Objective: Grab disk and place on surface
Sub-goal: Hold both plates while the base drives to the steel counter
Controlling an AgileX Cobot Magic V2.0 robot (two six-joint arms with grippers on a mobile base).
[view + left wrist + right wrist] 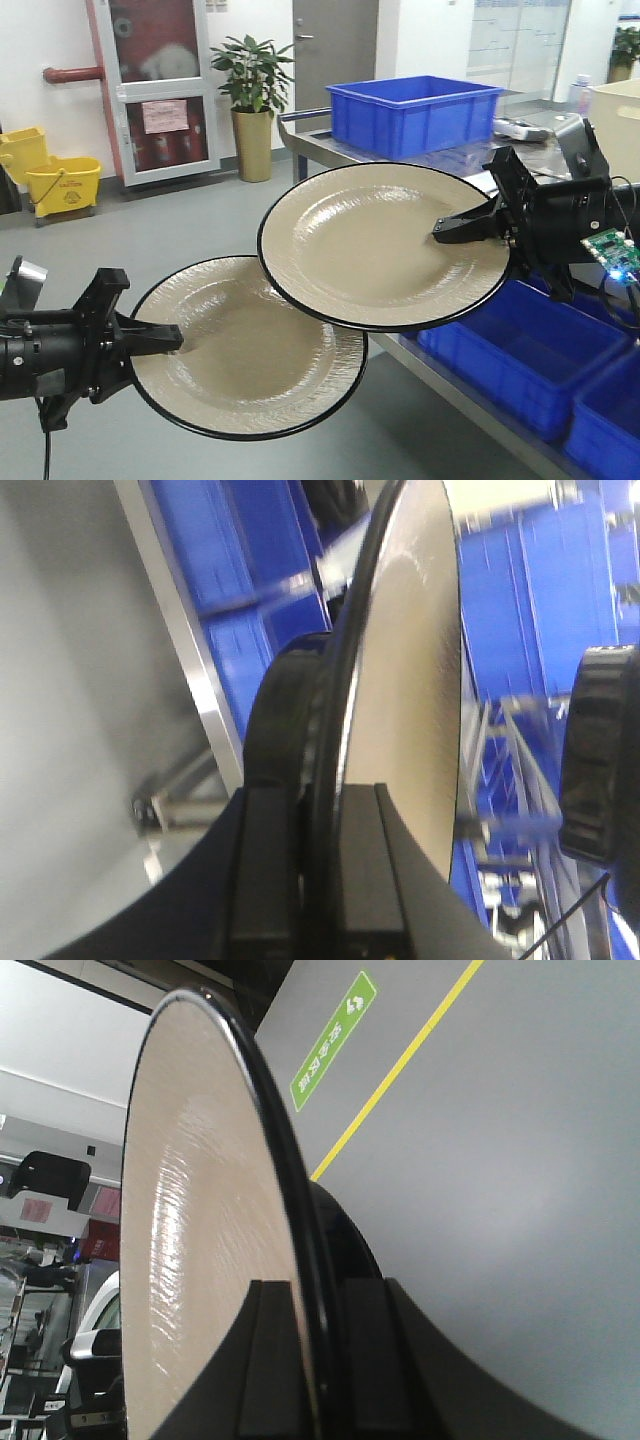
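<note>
Upper plate (370, 245) and lower plate (240, 350) aloft, beside the steel tabletop (450, 163)

You see both plates beige, glossy and black-rimmed, held nearly level. The left gripper (170, 340) pinches the lower plate's left edge and the right gripper (445, 230) pinches the upper plate's right edge. The upper plate overlaps the lower one's far right part. The reflective tabletop lies behind them, to the right.

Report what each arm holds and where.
The left end effector pinches the lower plate by its rim; the right end effector, the upper plate by its rim.
</note>
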